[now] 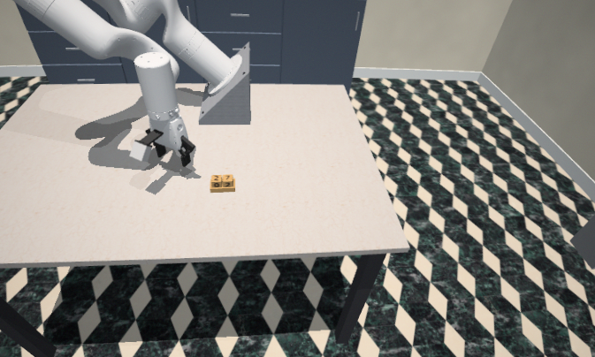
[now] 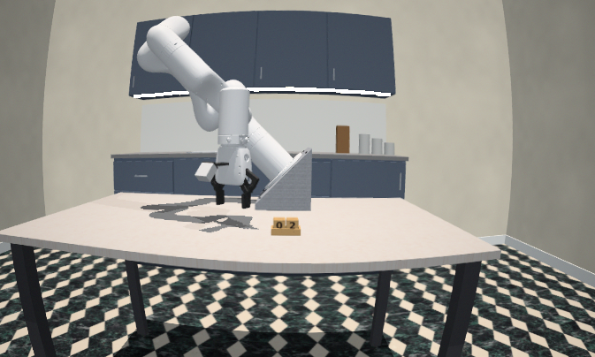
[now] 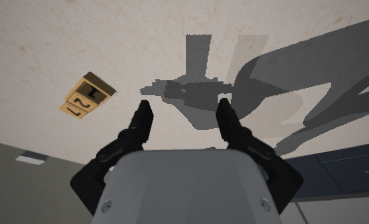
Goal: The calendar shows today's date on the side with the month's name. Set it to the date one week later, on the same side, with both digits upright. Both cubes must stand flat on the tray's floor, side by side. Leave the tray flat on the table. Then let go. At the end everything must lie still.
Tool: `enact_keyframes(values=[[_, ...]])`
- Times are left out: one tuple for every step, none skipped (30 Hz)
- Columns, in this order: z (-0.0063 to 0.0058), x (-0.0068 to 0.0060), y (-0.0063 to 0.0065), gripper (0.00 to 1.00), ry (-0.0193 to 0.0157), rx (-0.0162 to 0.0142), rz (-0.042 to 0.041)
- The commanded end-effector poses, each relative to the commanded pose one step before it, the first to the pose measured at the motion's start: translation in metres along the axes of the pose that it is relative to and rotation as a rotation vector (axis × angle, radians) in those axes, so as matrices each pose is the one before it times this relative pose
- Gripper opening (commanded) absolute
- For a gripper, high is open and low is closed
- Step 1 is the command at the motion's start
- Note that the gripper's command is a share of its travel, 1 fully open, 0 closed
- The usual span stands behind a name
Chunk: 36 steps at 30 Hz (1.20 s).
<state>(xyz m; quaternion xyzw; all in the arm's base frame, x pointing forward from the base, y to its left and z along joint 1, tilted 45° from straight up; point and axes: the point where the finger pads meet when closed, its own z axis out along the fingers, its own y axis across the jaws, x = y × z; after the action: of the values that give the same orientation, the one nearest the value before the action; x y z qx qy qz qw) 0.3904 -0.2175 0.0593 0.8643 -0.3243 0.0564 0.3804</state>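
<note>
The wooden tray (image 1: 222,190) (image 2: 286,231) lies flat on the table. Two wooden cubes stand in it side by side. The left cube (image 1: 216,181) (image 2: 278,224) (image 3: 81,102) shows an upright 0 in front and 2 on top. The right cube (image 1: 228,181) (image 2: 292,224) (image 3: 73,111) shows an upright 2 in front and 7 on top. In the wrist view, the left cube's shaded end face bears what looks like a 1. I can read no month's name. My gripper (image 1: 172,160) (image 2: 232,205) (image 3: 184,107) is open and empty, above the table to the left of the tray and farther back.
The arm's grey wedge base (image 1: 232,109) (image 2: 290,191) stands behind the tray on the table (image 1: 290,213) (image 2: 356,244). A white block (image 1: 140,150) (image 2: 205,170) sticks out from the gripper's side. The arm's shadow falls under and left of the gripper.
</note>
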Motion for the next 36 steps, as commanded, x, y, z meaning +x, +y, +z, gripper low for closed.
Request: enact_keyframes(values=[[-0.00031,-0.00359,0.00536,1.00,0.00759,0.00331,0.01159],[0.00070,0.00000,0.00000,1.00,0.00001,-0.00001,0.00000],[0.00119,0.00000,0.00000,1.00,0.00001,-0.00001,0.00000],[0.00170,0.00000,0.00000,1.00,0.00000,0.00000,0.00000],[0.00219,0.00000,0.00000,1.00,0.00000,0.00000,0.00000],[0.00259,0.00000,0.00000,1.00,0.00000,0.00000,0.00000],[0.00288,0.00000,0.00000,1.00,0.00000,0.00000,0.00000],[0.00303,-0.00001,0.00000,1.00,-0.00001,0.00001,0.00000],[0.00305,0.00001,0.00000,1.00,0.00001,-0.00001,0.00000],[0.00291,0.00000,0.00000,1.00,0.00000,0.00001,0.00000],[0.00263,0.00000,0.00000,1.00,0.00000,0.00000,0.00000],[0.00000,0.00000,0.00000,1.00,0.00000,0.00000,0.00000],[0.00000,0.00000,0.00000,1.00,0.00000,0.00000,0.00000],[0.00223,0.00000,0.00000,1.00,0.00000,0.00000,0.00000],[0.00175,0.00000,0.00000,1.00,0.00000,-0.00001,0.00000],[0.00122,0.00000,0.00000,1.00,0.00000,0.00000,0.00000],[0.00072,0.00000,0.00000,1.00,0.00000,0.00001,0.00000],[0.00030,0.00000,0.00000,1.00,0.00000,0.00000,0.00000],[0.00005,0.00000,0.00000,1.00,0.00000,0.00000,0.00000],[0.00000,0.00000,0.00000,1.00,0.00000,0.00000,0.00000],[0.00000,0.00000,0.00000,1.00,0.00000,0.00000,0.00000],[0.00000,0.00000,0.00000,1.00,0.00000,0.00000,0.00000],[0.00000,0.00000,0.00000,1.00,0.00000,0.00000,0.00000],[0.00000,0.00000,0.00000,1.00,0.00000,0.00000,0.00000],[0.00000,0.00000,0.00000,1.00,0.00000,0.00000,0.00000],[0.00000,0.00000,0.00000,1.00,0.00000,0.00000,0.00000],[0.00000,0.00000,0.00000,1.00,0.00000,0.00000,0.00000],[0.00000,0.00000,0.00000,1.00,0.00000,0.00000,0.00000],[0.00000,0.00000,0.00000,1.00,0.00000,0.00000,0.00000],[0.00000,0.00000,0.00000,1.00,0.00000,0.00000,0.00000],[0.00000,0.00000,0.00000,1.00,0.00000,0.00000,0.00000],[0.00000,0.00000,0.00000,1.00,0.00000,0.00000,0.00000],[0.00000,0.00000,0.00000,1.00,0.00000,0.00000,0.00000],[0.00000,0.00000,0.00000,1.00,0.00000,0.00000,0.00000],[0.00000,0.00000,0.00000,1.00,0.00000,0.00000,0.00000],[0.00000,0.00000,0.00000,1.00,0.00000,0.00000,0.00000]])
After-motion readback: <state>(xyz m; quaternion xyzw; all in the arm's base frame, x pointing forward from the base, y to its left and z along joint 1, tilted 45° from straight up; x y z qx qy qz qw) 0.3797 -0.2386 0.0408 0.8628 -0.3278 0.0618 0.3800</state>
